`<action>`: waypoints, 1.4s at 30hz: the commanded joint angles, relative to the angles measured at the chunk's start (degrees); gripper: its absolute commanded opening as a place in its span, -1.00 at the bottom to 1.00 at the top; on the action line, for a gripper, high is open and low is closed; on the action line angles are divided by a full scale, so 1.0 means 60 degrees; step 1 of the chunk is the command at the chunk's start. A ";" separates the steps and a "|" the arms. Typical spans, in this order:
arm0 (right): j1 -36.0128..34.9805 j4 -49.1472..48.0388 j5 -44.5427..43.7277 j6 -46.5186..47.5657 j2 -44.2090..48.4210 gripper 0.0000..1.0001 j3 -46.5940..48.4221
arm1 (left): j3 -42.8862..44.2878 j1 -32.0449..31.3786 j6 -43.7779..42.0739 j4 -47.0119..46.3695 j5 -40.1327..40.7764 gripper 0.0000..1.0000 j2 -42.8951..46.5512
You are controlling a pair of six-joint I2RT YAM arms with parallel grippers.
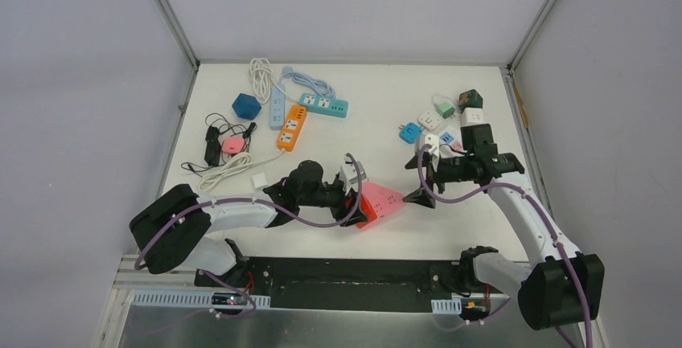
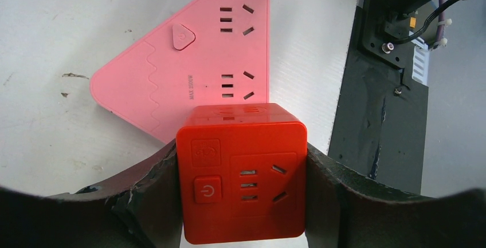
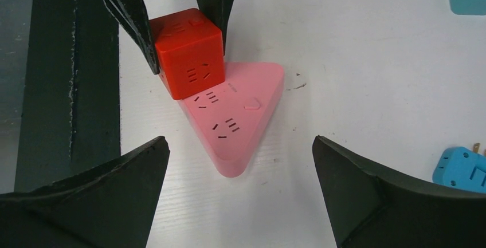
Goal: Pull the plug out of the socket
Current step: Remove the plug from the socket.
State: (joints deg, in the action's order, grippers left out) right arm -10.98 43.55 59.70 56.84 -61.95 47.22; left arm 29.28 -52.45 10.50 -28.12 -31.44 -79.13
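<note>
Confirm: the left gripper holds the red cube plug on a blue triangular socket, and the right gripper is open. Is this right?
Only the colour is wrong: the left wrist view shows a pink triangular socket. The left gripper holds the red cube plug on it, and the right gripper is open.

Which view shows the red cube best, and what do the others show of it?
Left wrist: the red cube is in the lower middle of the frame, button and slots plain, clamped in the left gripper. Right wrist shows it smaller, sitting on the pink socket. The top view shows only a red sliver at the gripper.
</note>
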 commanded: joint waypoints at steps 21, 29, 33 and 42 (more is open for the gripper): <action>-0.0756 0.0867 0.0260 0.0896 -0.0737 1.00 0.0390 | -0.0550 -0.0032 0.0681 0.0058 0.0229 -1.00 0.0173; -0.1005 0.0891 0.0141 0.0970 -0.0950 1.00 0.0399 | -0.0511 -0.0031 0.0619 0.0053 0.0243 -1.00 0.0095; -0.1248 0.0631 -0.0120 0.0754 -0.1169 1.00 0.0350 | -0.0428 -0.0033 0.0534 0.0068 0.0184 -1.00 0.0114; -0.1077 -0.1655 -0.0991 -0.2917 -0.1751 0.99 0.0422 | -0.0273 -0.0033 0.0046 0.0797 0.0185 -1.00 0.0402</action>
State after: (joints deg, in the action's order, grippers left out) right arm -18.65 40.69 53.15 50.68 -71.22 47.33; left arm 27.24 -52.47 11.11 -29.52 -30.37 -77.76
